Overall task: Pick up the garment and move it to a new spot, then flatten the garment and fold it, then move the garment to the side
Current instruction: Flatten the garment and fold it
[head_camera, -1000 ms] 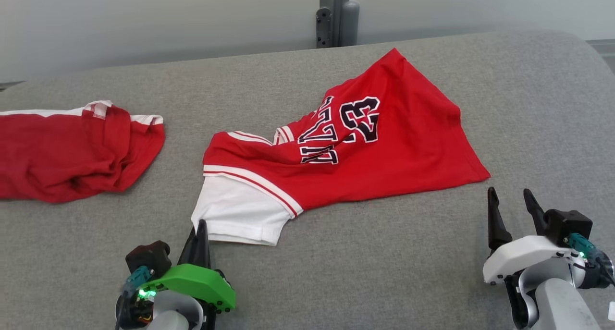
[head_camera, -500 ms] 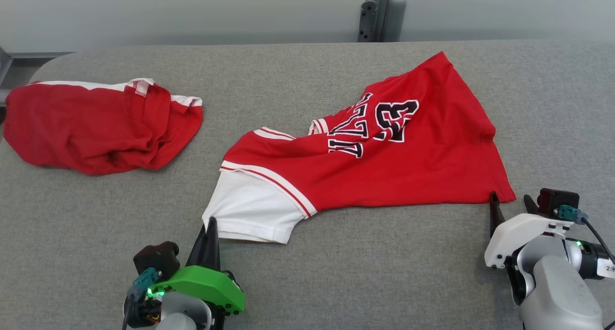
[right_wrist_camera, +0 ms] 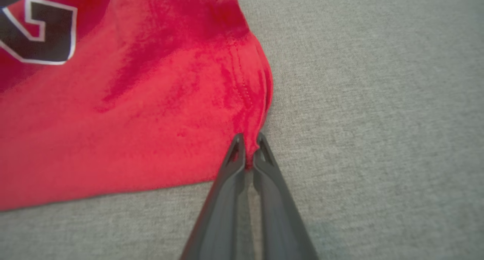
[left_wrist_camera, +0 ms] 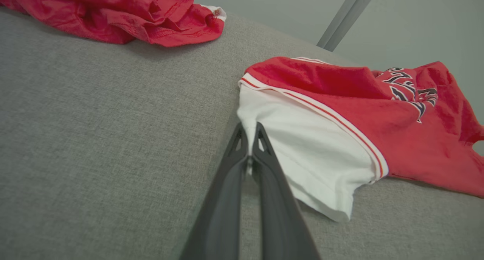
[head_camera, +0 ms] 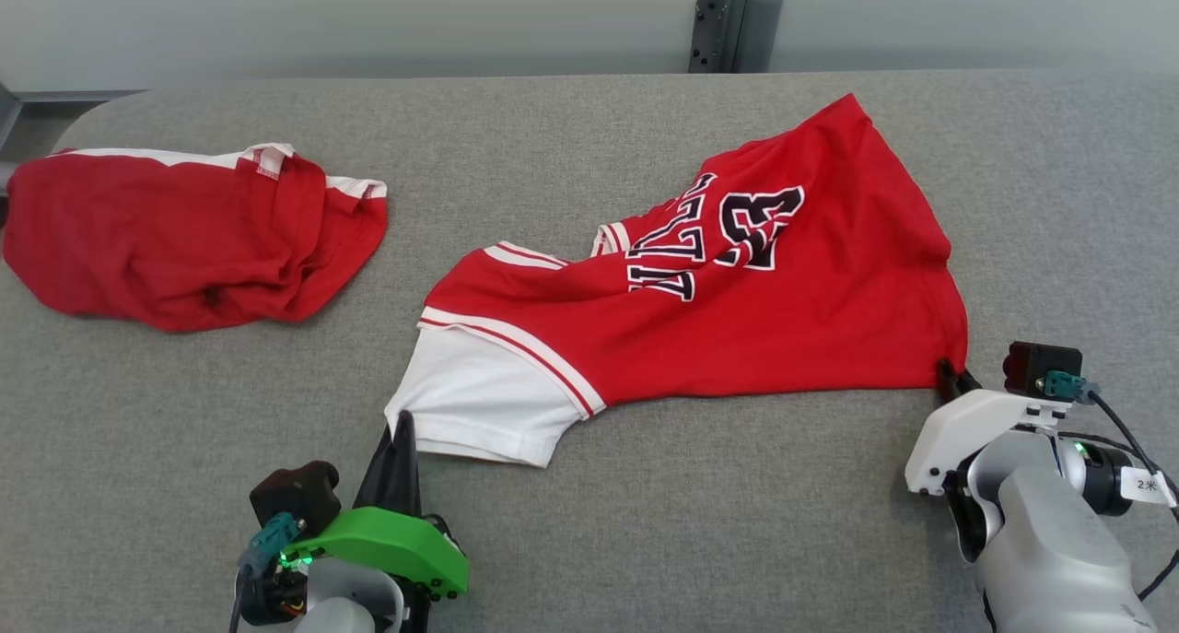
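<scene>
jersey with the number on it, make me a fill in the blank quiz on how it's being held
The left gripper is shut on the jersey at its ____ sleeve.
The right gripper pinches a corner of its ____ body.
The crumpled red garment lies on the jersey's ____ side in the head view.
Missing: white; red; left

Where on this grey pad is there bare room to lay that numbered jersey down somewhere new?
Free: the front strip of the grey pad between the left fingers and right fingers, below the numbered jersey; the far band behind both garments; the right end beyond the jersey. Crowded: the left end, under the crumpled red garment, and the middle.
</scene>
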Tool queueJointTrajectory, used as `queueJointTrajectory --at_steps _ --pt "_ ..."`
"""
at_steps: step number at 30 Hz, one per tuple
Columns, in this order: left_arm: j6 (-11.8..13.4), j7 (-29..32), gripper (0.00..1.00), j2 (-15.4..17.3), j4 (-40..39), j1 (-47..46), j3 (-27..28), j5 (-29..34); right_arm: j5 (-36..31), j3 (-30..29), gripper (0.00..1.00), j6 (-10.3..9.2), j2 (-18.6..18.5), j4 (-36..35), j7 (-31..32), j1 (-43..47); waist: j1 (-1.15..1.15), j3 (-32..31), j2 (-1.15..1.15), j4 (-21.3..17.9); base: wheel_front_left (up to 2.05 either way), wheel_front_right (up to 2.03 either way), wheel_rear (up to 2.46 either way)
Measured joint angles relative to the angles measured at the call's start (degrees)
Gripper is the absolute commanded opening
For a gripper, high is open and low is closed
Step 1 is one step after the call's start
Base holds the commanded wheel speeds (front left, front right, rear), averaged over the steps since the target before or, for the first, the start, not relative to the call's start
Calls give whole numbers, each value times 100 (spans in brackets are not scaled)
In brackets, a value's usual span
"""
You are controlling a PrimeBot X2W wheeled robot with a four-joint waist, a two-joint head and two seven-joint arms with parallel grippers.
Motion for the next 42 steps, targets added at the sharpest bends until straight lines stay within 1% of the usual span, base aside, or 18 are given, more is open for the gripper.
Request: queueJointTrajectory --at_steps 5,8,11,13,15,17,19,22,24,29,35,39,42 --pt "-67 -65 0 2 -154 -1 65 -82 479 279 0 0 18 -38 -285 -137 0 -30 0 -69 0 0 0" --pt "-142 -101 0 3 -305 -1 190 -256 909 558 0 0 29 -301 -383 -159 0 -78 0 -140 0 0 0" --pt "-260 -119 0 -1 -542 -2 291 -391 1470 931 0 -1 37 -764 -426 -124 0 -139 0 -223 0 0 0" --pt "-294 -132 0 -5 -761 -6 366 -447 1950 1178 0 -1 52 -1198 -445 9 0 -187 0 -278 0 0 0" --pt "-391 -163 0 -7 -1058 -9 424 -550 2586 1473 0 -2 51 -1780 -428 215 0 -238 0 -341 0 0 0" --pt "-419 -166 0 -5 -1379 -8 493 -613 2993 1734 0 -1 -37 -2390 -363 456 0 -288 0 -406 0 0 0" --pt "-442 -168 0 0 -1773 0 580 -676 3341 1929 0 -2 -234 -3056 -298 745 0 -341 0 -481 0 0 0" --pt "-458 -167 0 29 -2405 54 611 -692 3701 2009 0 -3 -490 -4002 -231 1166 0 -415 0 -586 0 0 0" --pt "-432 -149 0 75 -2881 139 649 -715 3965 2003 0 -3 -555 -4667 -185 1430 0 -468 0 -656 0 0 0" --pt "-304 15 0 177 -4219 249 691 -703 4153 1808 0 -3 -671 -6143 11 2030 0 -569 0 -819 0 0 0" --pt "-71 383 0 441 -5798 240 742 -524 4016 1399 0 -3 -614 -7713 363 2455 0 -601 0 -977 0 0 0" --pt "32 695 0 612 -6594 -19 794 -346 3852 1088 0 -3 -522 -8528 617 2501 0 -543 0 -1038 0 0 0" --pt "79 945 0 714 -6926 -300 784 -278 3782 959 0 -3 -435 -8958 844 2501 0 -465 0 -1057 0 0 0"
